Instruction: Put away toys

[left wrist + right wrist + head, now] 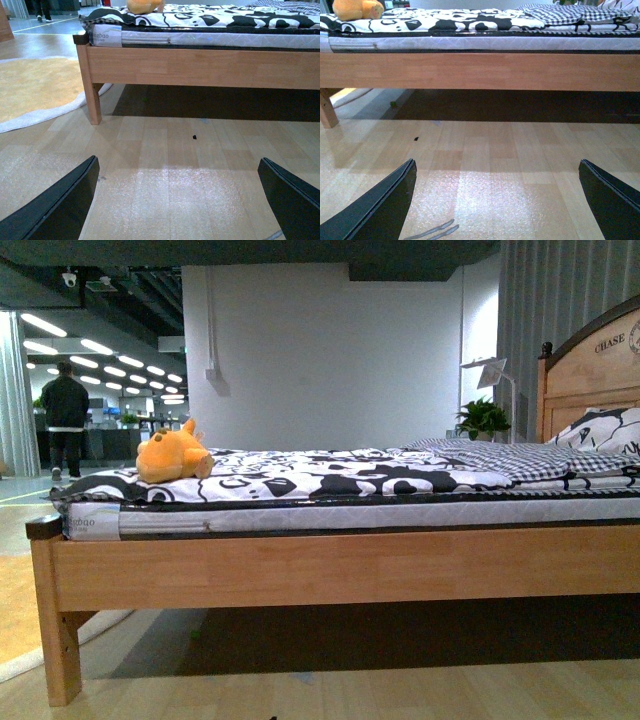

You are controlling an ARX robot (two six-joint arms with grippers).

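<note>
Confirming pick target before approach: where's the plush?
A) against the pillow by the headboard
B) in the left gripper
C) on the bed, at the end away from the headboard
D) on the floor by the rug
C: the plush lies on the bed at the end away from the headboard; the left gripper and right gripper are open and empty.

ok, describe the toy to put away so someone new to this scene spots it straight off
Start from the wooden bed that fills the front view. Follow its black-and-white patterned cover to the foot end, away from the headboard. The plush toy lies there near the corner: the only orange-yellow, rounded soft thing on black-and-white bedding.
</note>
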